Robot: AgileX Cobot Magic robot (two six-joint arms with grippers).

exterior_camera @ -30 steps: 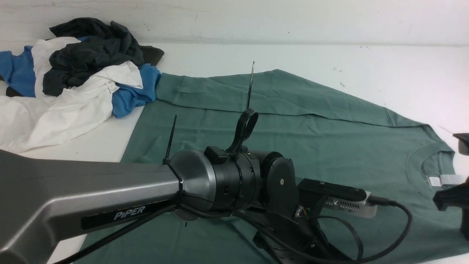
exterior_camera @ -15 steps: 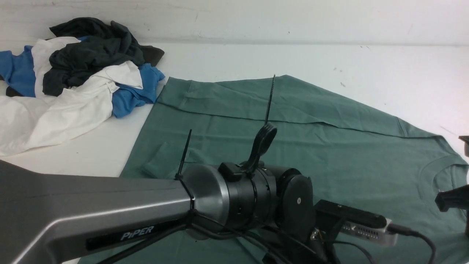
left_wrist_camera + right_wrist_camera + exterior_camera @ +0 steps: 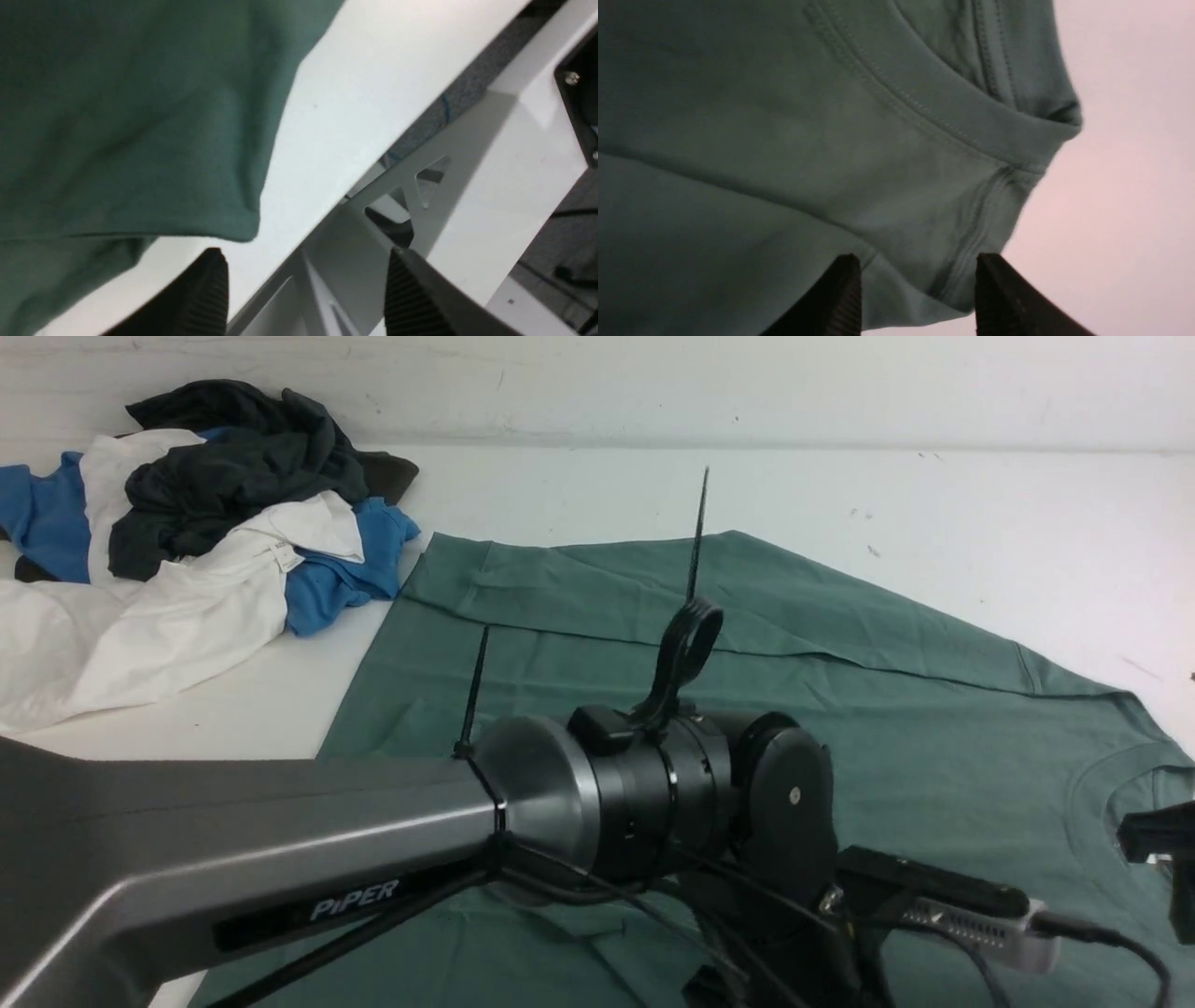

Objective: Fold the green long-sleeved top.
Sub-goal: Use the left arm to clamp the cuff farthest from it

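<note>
Top [image 3: 868, 709] partly behind left arm [image 3: 233, 831]

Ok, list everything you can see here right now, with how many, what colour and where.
green long-sleeved top: one, sage green, spread flat across the middle and right of the table
clothes pile: one heap, blue, white and dark grey, far left of the table
table: one, white, under everything
cable ties: two, black, sticking up from the left arm
left arm: one, grey and black, across the foreground
left gripper: one, black, open, at the top's edge
right gripper: one, black, open, by the collar
</note>
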